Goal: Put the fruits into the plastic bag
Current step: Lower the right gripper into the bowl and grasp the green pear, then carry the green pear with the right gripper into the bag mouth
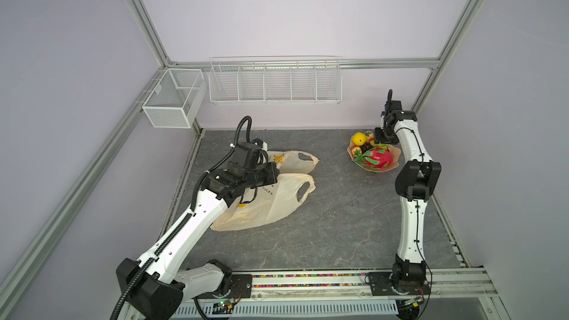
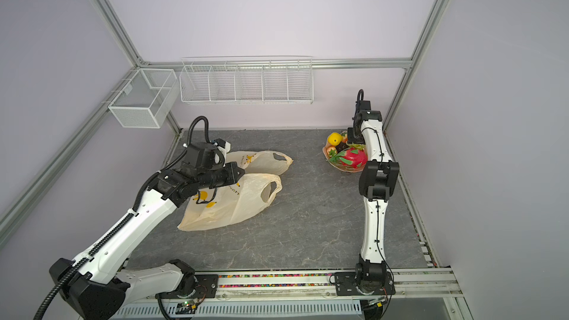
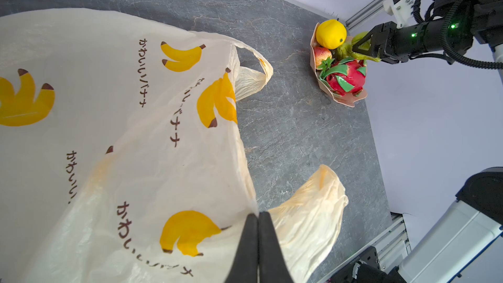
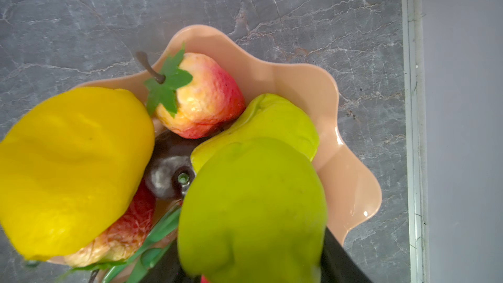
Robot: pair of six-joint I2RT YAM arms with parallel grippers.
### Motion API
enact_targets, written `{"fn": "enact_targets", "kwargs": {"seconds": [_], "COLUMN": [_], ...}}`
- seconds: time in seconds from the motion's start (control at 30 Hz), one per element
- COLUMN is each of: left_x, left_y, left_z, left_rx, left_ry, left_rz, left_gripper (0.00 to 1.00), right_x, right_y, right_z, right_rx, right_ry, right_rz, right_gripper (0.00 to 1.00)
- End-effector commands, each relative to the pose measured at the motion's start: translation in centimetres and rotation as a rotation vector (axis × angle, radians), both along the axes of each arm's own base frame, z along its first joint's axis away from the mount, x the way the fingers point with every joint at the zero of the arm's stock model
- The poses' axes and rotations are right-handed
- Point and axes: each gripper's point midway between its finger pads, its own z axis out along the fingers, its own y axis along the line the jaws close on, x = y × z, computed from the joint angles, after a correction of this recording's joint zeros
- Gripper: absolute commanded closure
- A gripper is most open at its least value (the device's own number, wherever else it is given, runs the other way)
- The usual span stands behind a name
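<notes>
Pickup of the first fruit is the step in hand, by my read: nothing's in the bag yet. Your right claw (image 3: 360,47) is over the bowl (image 4: 351,181) at the far right corner of the counter (image 1: 338,217). It's about half open and closed on the green fruit (image 4: 253,208), w/ a finger against each side; can't tell how firm. The yellow fruit (image 4: 70,170), strawberry (image 4: 201,96), dark ball (image 4: 168,170) and dragon fruit (image 1: 378,157) sit packed around it in the bowl.

Your left claw (image 3: 258,219) is fully shut, pinching the rim of the bag (image 1: 277,198). The bag lies on the counter left of centre, handles toward the bowl, well apart from it.

Next: lift straight up so the neighbours don't roll out, then carry across to the bag mouth. The left side prob. needs to just keep the rim up, b/c the mouth looks open.

Pose: right arm stretched to the back, wrist bent down over the bowl. Left arm reaches fwd high over the bag, claw pointing toward the middle.
</notes>
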Motion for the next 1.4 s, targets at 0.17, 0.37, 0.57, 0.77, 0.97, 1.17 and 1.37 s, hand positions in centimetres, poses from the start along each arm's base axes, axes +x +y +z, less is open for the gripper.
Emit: {"fn": "enact_targets", "kwargs": {"seconds": [0.17, 0.37, 0.57, 0.77, 0.97, 1.17, 1.37], "left_x": [0.0, -0.4, -0.9, -1.1, -1.1, -1.1, -1.2], "left_y": [0.0, 0.0, -0.2, -0.4, -0.6, -0.7, -0.7], "left_z": [1.3, 1.6, 1.0, 0.9, 1.1, 1.0, 0.9], "left_rx": [-0.003, -0.016, -0.021, -0.022, -0.029, -0.03, -0.034], "left_ry": [-0.039, -0.049, -0.031, -0.022, -0.028, -0.027, -0.03], "left_rz": [-0.02, -0.034, -0.05, -0.068, -0.078, -0.085, -0.092], "left_gripper": [1.0, 1.0, 1.0, 1.0, 1.0, 1.0, 1.0], "right_x": [-1.1, -3.0, -5.4, -8.6, -13.7, -20.3, -25.8], "right_y": [0.8, 3.4, 8.4, 11.0, 15.5, 21.2, 25.0], "right_z": [10.0, 14.7, 17.7, 18.3, 15.7, 11.4, 7.5], "right_rx": [0.055, 0.203, 0.58, 0.853, 1.041, 1.098, 1.142], "right_ry": [-0.225, -0.328, -0.455, -0.476, -0.356, -0.193, -0.078], "right_rz": [-0.019, -0.029, -0.039, -0.074, -0.065, -0.033, -0.037], "right_gripper": [0.6, 0.62, 0.63, 0.63, 0.64, 0.65, 0.66]}}
